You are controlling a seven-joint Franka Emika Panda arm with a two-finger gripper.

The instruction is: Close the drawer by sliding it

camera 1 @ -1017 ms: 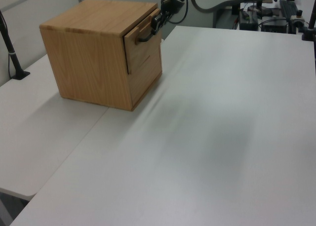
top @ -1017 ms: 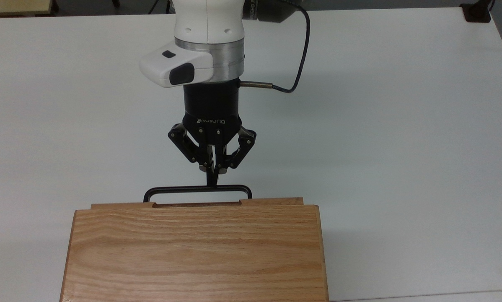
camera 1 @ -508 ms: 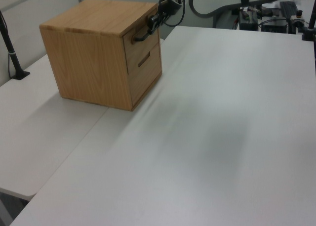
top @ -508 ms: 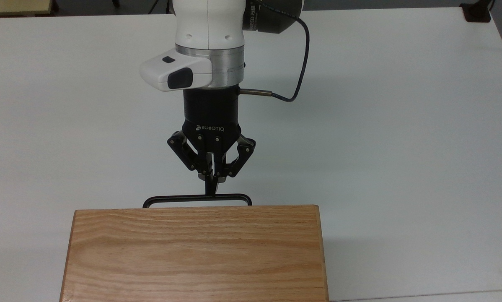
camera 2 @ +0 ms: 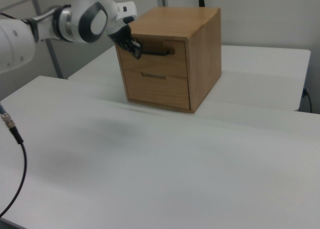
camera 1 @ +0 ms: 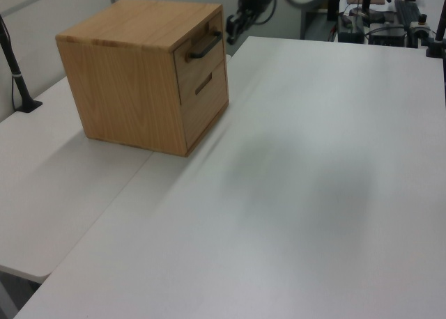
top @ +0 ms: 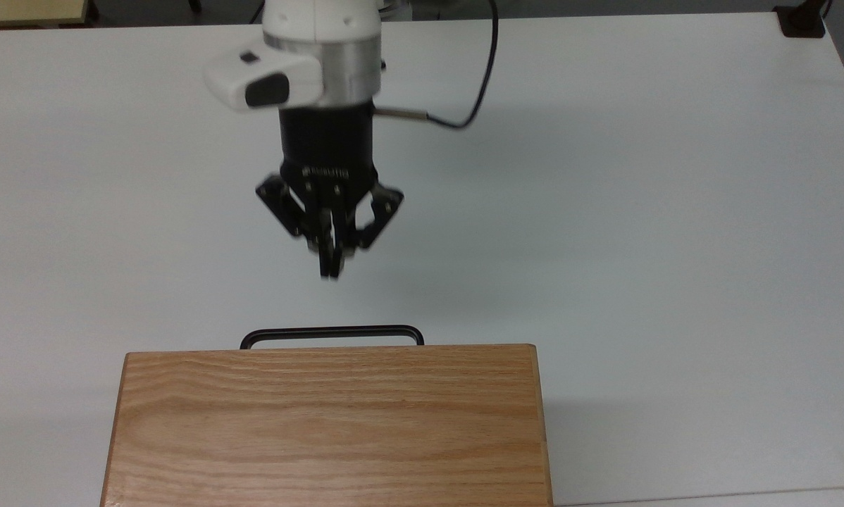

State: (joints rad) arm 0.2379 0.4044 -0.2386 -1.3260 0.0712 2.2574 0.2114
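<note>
White counter (top: 675,211): oak cabinet (top: 327,422), drawer (camera 1: 200,63) flush in it, black handle (top: 330,331) protruding. Claw (top: 329,271) apart from handle, fingers pressed together, holding nothing.

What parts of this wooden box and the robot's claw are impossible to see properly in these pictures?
- Inside of the drawer: hidden in every view, since its front sits flush with the cabinet.
- Drawer front in the top view: covered by the cabinet's flat top; just the handle pokes out.
- Cabinet's near end in the top view: cut off by the bottom edge.
- End effector: blurred in the top view; small and far in the left view.
</note>
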